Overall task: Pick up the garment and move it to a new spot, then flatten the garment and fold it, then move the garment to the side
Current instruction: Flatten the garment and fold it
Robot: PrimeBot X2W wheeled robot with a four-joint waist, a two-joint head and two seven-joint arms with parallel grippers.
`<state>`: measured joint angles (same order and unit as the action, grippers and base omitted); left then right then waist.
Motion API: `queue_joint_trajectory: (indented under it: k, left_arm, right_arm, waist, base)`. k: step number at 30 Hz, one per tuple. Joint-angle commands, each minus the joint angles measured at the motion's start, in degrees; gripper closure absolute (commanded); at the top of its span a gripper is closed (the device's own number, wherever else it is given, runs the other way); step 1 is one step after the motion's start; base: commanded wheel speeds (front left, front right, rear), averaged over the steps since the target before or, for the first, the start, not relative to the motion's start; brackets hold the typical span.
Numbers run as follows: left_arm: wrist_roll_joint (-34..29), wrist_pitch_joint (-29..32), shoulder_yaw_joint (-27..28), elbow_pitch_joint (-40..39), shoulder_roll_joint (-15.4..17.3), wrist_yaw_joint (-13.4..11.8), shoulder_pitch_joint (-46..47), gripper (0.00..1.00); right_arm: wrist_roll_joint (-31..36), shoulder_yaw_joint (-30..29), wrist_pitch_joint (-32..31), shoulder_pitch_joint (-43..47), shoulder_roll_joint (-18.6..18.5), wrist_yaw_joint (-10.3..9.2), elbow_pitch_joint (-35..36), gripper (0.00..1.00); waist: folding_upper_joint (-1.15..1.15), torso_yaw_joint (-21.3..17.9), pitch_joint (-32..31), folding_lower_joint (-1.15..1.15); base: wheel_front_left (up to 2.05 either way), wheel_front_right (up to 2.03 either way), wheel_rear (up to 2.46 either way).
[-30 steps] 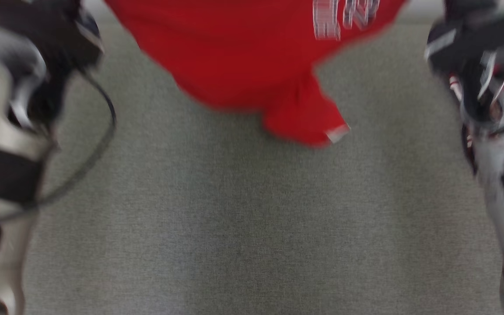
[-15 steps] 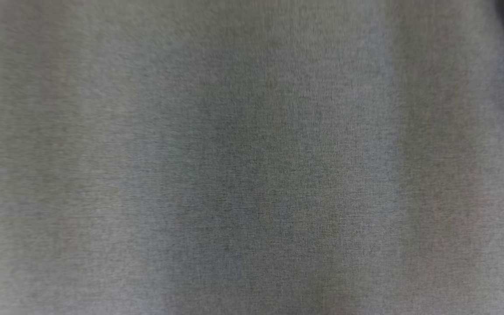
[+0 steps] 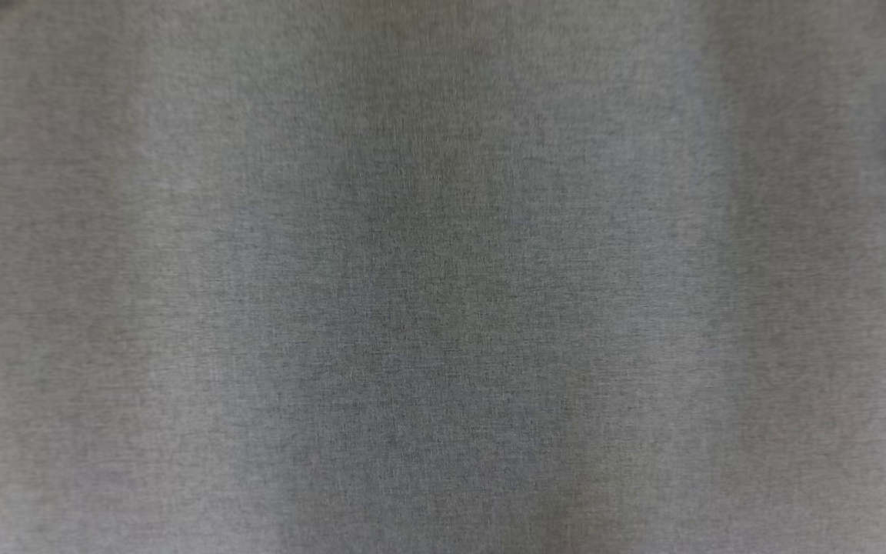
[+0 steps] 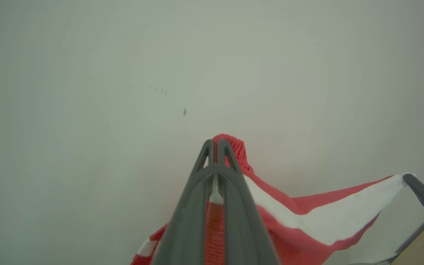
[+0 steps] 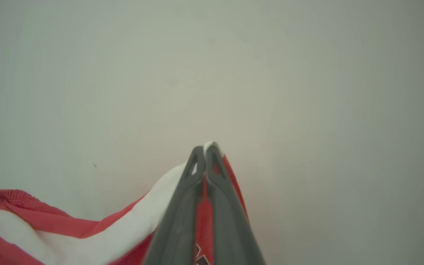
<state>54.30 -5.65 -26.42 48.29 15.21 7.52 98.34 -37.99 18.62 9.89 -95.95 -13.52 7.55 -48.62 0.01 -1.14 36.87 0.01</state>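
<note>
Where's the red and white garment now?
In both wrist views, the red-and-white fabric garment spans between the left end effector and right end effector, each shut on an edge.

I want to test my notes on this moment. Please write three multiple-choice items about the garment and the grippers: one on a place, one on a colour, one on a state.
1. Where is the garment?
A. Stretched between the left gripper and the right gripper
B. In a basket
C. On a hanger

2. Which colours has the garment?
A. Blue and yellow
B. All black
C. Red and white

3. How is the left gripper?
A. Wide open
B. Shut on the garment
C. Shut on nothing

Answers:
1 A: each wrist view shows the cloth running from its own gripper toward the other.
2 C: the cloth is red with a white band.
3 B: its fingers press together with cloth between them.
</note>
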Motion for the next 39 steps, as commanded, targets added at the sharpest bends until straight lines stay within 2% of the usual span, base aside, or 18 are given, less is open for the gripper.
queue_joint_trajectory:
  k: [1, 4, 5, 11, 17, 18, 23, 29, 34, 39]
  left_arm:
    - [1.7, -0.8, -0.9, -1.2, 0.3, -0.1, -3.9, 1.0]
    - [4.6, -2.6, -2.8, -4.6, 0.8, -0.1, -12.0, 1.0]
    - [4.6, -2.6, -2.8, -4.6, 0.8, -0.1, -12.0, 1.0]
    - [8.5, -6.2, -6.3, -11.8, 2.3, -0.1, -31.1, 1.0]
    - [12.3, -8.7, -4.8, -17.7, 1.8, -0.5, -49.1, 1.0]
    - [12.0, -9.1, -4.4, -19.9, 1.9, -1.3, -54.4, 1.0]
    - [9.8, -9.6, -3.8, -25.2, 1.1, -2.9, -66.5, 1.0]
    - [5.7, -9.5, 0.2, -28.4, 1.0, -4.8, -79.2, 1.0]
    - [-0.2, -9.6, 4.5, -30.6, 1.1, -5.7, -87.6, 1.0]
    - [-2.6, -9.6, 6.6, -32.5, -0.5, -6.1, -94.7, 1.0]
  right_arm:
    - [-1.8, 1.3, 0.8, 3.2, -0.9, -0.1, 1.7, 1.0]
    - [-5.7, 5.3, 1.6, 11.6, -2.8, -0.11, 6.9, 1.0]
    - [-5.7, 5.3, 1.6, 11.6, -2.8, -0.11, 6.9, 1.0]
    - [-12.4, 9.7, 3.2, 32.8, -8.6, -0.11, 19.1, 1.0]
    - [-15.5, 8.6, 3.5, 56.0, -13.7, -0.11, 28.5, 1.0]
    - [-16.0, 7.4, 3.4, 62.7, -14.2, -0.11, 30.8, 1.0]
    - [-15.2, 3.8, 2.1, 76.8, -13.9, -0.11, 35.7, 1.0]
    - [-13.3, -0.6, -1.8, 91.2, -12.5, -0.11, 39.6, 1.0]
    - [-12.9, -2.6, -6.8, 100.6, -10.7, -0.11, 44.6, 1.0]
    - [-11.1, -6.1, -12.2, 107.8, -8.7, -0.11, 49.0, 1.0]
  waist:
    - [-0.01, 0.2, -2.1, -0.01]
    - [-0.01, 0.2, -5.4, -0.01]
    - [-0.01, 0.2, -5.4, -0.01]
    - [-0.01, 0.6, -13.1, -0.01]
    - [-0.01, 1.4, -18.6, -0.01]
    - [-0.01, 1.4, -19.8, -0.01]
    - [-0.01, 1.5, -22.8, -0.01]
    - [-0.01, 1.8, -25.9, -0.01]
    - [-0.01, 1.8, -27.7, -0.01]
    - [-0.01, 2.3, -28.9, -0.01]
  base:
    - [0.0, 0.0, 0.0]
    - [0.0, 0.0, 0.0]
    - [0.0, 0.0, 0.0]
    - [0.0, 0.0, 0.0]
    - [0.0, 0.0, 0.0]
    - [0.0, 0.0, 0.0]
    - [0.0, 0.0, 0.0]
    - [0.0, 0.0, 0.0]
    - [0.0, 0.0, 0.0]
    - [0.0, 0.0, 0.0]
